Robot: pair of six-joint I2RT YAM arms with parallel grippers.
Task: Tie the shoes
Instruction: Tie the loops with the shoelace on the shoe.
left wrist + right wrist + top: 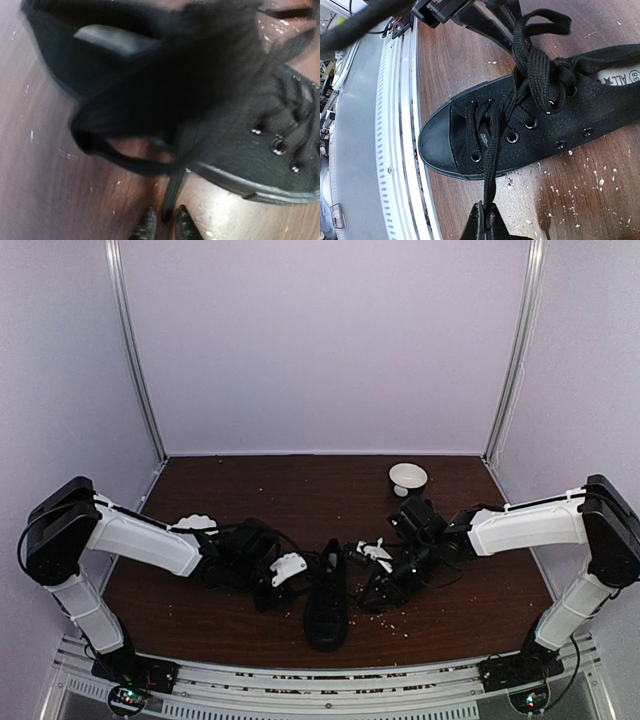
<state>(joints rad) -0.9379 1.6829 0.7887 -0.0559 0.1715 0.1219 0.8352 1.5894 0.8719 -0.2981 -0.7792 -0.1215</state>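
- Shoe (326,605) lies at the table's centre between both arms, toe toward the bases; only one shoe is identifiable.
- Lace (492,145) is bunched loosely over the upper eyelets, not yet a tight bow.
- Right gripper (485,215) is clamped on one lace strand beside the toe.
- Left gripper (165,221) has a strand between its tips; blur prevents confirming a grip.
- Step in hand, as judged: drawing the knot tight. The next move calls for opposed outward pulls without dragging the shoe.
- Bowl (408,478) stands well apart at rear right; pale specks litter the table (300,490); the crowded arms may snag slack lace.
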